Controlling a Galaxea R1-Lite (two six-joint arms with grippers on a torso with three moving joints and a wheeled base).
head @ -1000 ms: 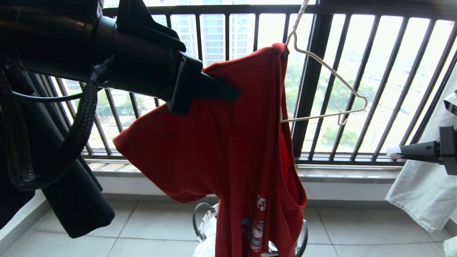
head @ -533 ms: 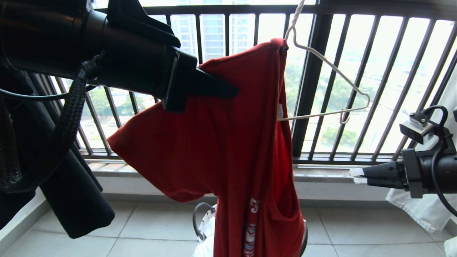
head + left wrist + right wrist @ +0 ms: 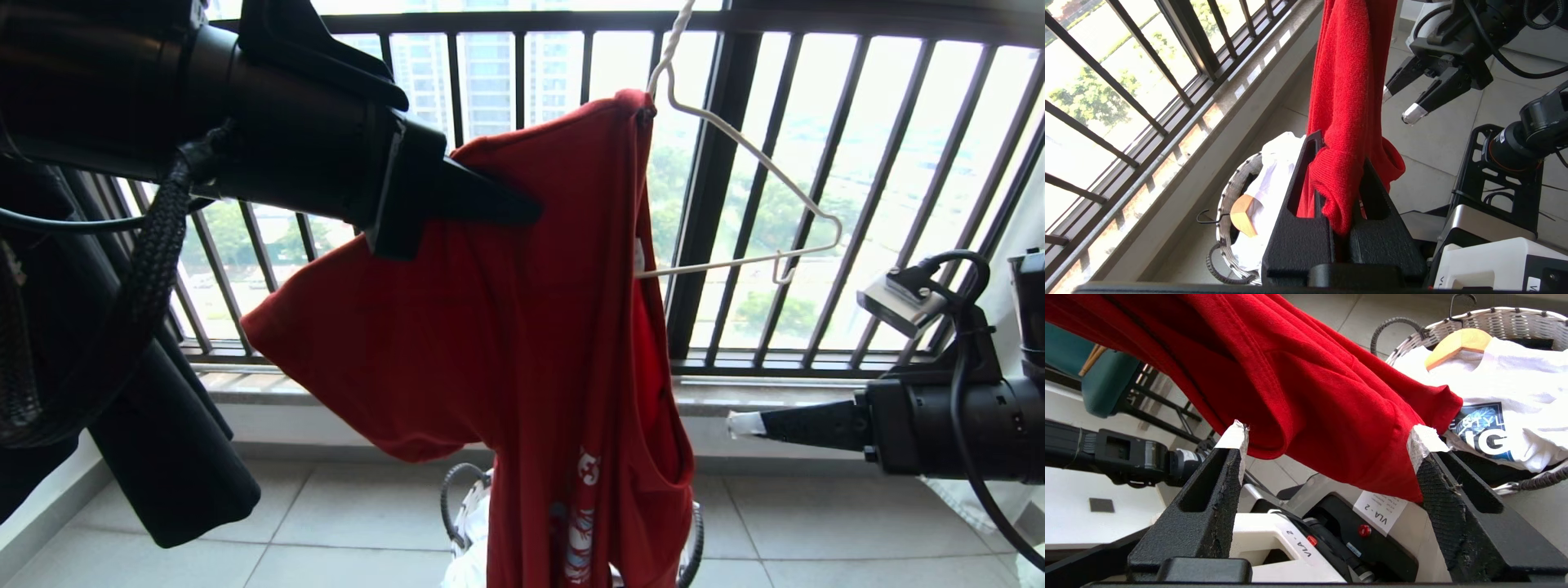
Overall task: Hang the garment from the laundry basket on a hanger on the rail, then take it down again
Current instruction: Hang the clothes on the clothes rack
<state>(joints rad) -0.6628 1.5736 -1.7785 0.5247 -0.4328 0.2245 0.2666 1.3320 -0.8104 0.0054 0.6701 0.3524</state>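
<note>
My left end effector (image 3: 1345, 196) pinching red garment (image 3: 522, 327), half on hanger (image 3: 739, 147) above laundry basket (image 3: 1457, 320) | right end effector (image 3: 1327, 441) spread beside shirt | risk: my tug slides shirt off the bare arm.

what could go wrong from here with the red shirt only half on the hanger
1. The red T-shirt covers only one arm of the wire hanger; the other arm is bare, so a pull from the left pincer, shut on a bunch of cloth, could drag it off.
2. The open right pincer is close beside the shirt and may snag loose fabric.
3. The hanger looks tilted and could swing off its support.
</note>
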